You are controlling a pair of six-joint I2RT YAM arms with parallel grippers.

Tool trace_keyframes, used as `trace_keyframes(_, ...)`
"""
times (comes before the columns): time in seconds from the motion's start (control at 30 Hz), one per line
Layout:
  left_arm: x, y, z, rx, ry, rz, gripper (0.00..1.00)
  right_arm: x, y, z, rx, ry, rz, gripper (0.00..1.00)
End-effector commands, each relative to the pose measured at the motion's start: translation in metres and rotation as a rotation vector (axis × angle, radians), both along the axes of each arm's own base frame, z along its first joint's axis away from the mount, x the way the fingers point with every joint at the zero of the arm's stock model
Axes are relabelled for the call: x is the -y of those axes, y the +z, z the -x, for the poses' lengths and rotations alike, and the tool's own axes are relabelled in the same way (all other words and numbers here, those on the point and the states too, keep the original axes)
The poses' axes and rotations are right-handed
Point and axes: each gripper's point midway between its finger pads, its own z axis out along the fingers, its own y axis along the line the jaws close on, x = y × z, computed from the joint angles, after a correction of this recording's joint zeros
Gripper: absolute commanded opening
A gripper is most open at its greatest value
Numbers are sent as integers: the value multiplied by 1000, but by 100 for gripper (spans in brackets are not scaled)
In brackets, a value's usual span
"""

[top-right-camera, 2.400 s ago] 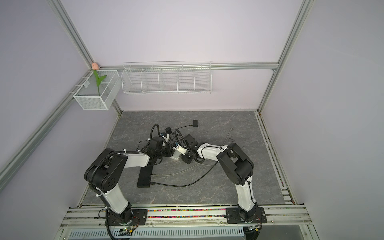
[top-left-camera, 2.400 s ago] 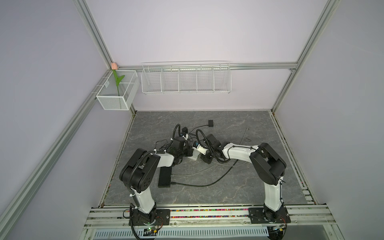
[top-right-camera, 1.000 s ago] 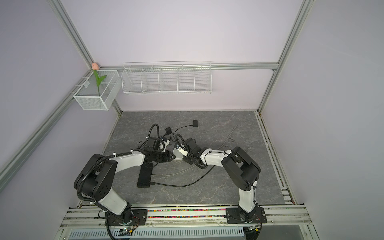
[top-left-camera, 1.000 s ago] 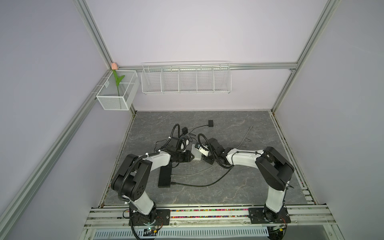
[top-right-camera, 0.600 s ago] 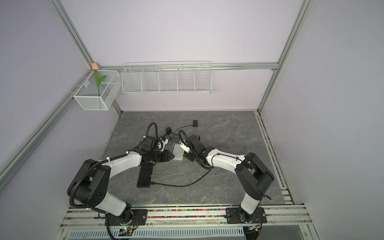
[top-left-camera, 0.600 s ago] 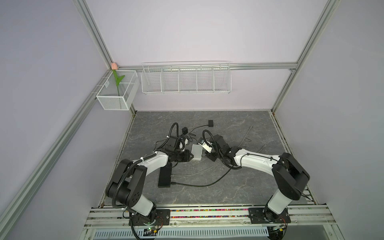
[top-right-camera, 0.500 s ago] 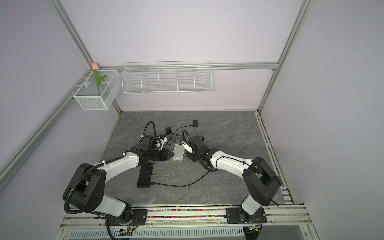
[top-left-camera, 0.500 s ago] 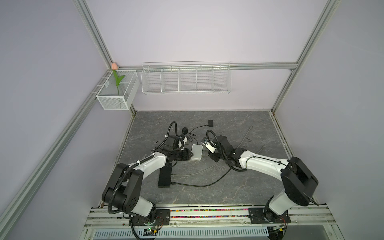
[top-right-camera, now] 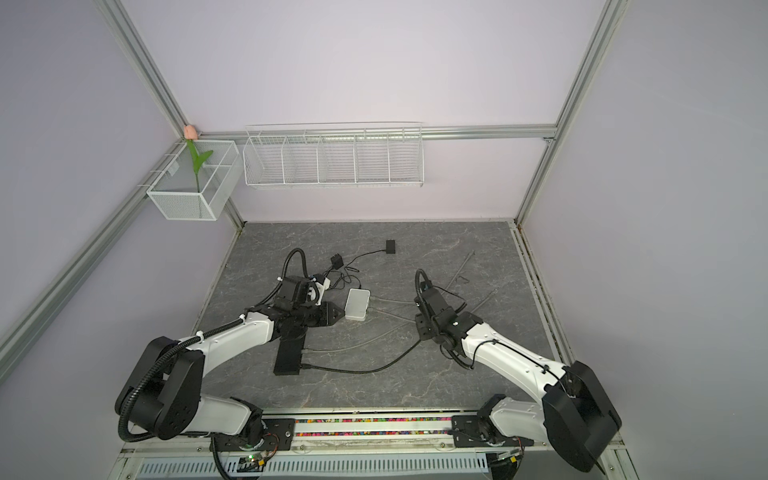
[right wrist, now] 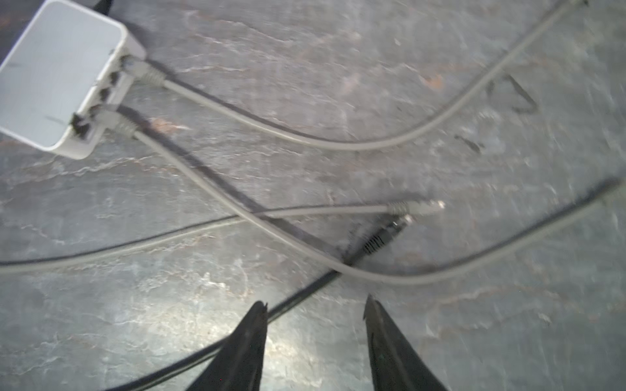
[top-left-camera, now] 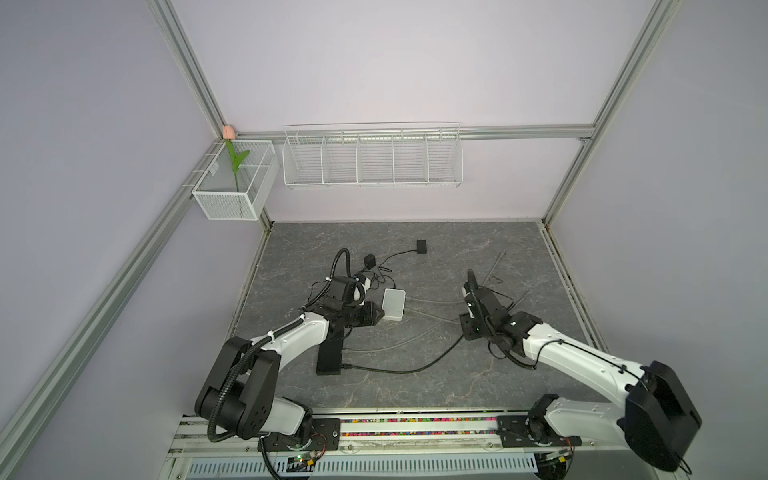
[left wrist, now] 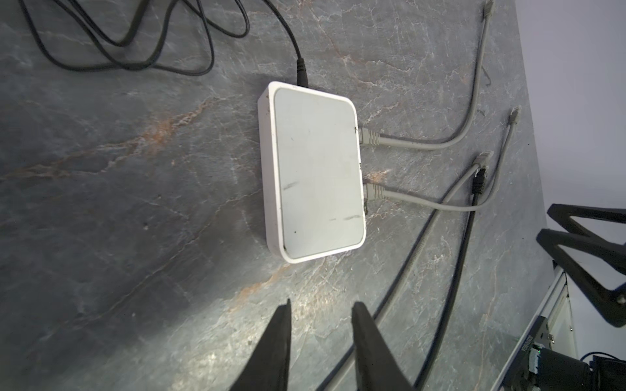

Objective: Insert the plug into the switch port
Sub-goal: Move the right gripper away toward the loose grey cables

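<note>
Switch (top-left-camera: 393,304) lies flat mid-table. Two seated grey plugs (left wrist: 369,137) sit in ports on its side facing the right arm, and their cables trail away across the tabletop (top-left-camera: 478,382).

Around it:
- A black power brick (top-left-camera: 330,353) lies partly under the left forearm.
- Its black cable (top-left-camera: 395,372) sweeps over towards the right arm.
- A small black adapter (top-left-camera: 422,247) sits farther back, well apart from both arms.
- A wire basket (top-left-camera: 372,156) and a mesh box (top-left-camera: 232,199) hang on the walls.

Nothing lies between the left gripper (left wrist: 323,304) and the switch. Its jaws are parted narrowly and empty, just beside the switch without touching it.

Against a second ago:
- The right gripper (right wrist: 315,301) was at the switch's port side; I now see it pulled back, well apart from the switch.
- Its jaws stand wider, with nothing between them.
- The left gripper has stayed put.

View notes:
- In both top views the plugs are too small for me to judge.
- The left wrist view shows both plugs in their ports.
- The right wrist view, blurred, shows a loose grey plug (right wrist: 420,207) lying beside a black plug (right wrist: 386,237), with the black cable on the tabletop passing by one fingertip.
</note>
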Motion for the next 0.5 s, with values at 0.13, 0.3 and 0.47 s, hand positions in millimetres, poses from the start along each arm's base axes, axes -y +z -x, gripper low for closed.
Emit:
trace_keyframes(0.13,9,12,6,36,-14,29,31,65,6,1,-75,-454,-211,61)
trace_keyframes(0.3,15,13,9,44,-26,23,31,84,-14,-9,-247,-573,-276,59)
trace_keyframes(0.47,19,10,11,40,-35,20,31,93,-27,-31,-309,-637,-262,50)
